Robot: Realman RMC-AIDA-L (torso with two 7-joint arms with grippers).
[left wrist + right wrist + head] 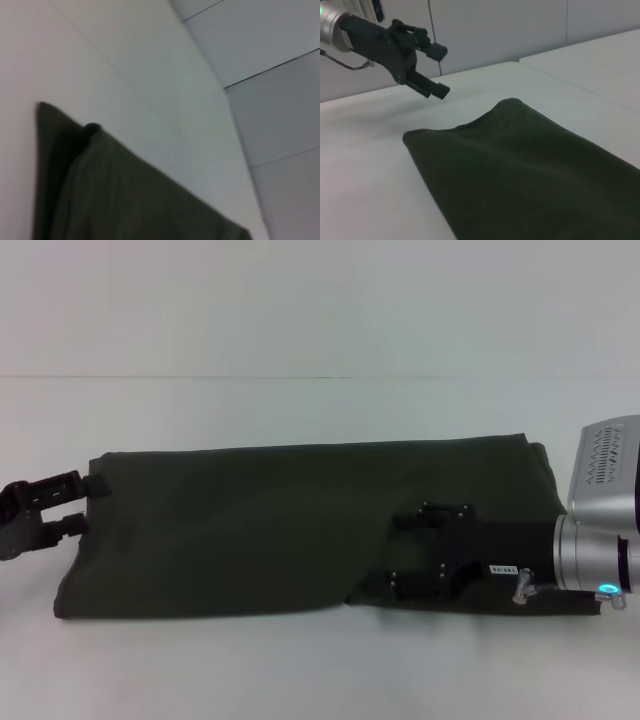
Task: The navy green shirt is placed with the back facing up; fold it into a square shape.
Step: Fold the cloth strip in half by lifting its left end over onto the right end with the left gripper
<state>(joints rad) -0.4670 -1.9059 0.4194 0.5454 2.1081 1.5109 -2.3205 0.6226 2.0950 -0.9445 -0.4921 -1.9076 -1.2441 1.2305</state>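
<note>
Olive cotton, so the navy green shirt [270, 530] is soft and floppy, lying as a long band on the tabletop [300, 660]. Left gripper [72, 502] spread open beside its end; right gripper [432, 552] open above it. I'd pinch corners.

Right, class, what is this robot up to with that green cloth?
It is folding a shirt on a white table. The shirt already lies as a long, narrow band. The right gripper is over its right end; the left gripper, open, sits at its left edge, holding nothing.
</note>
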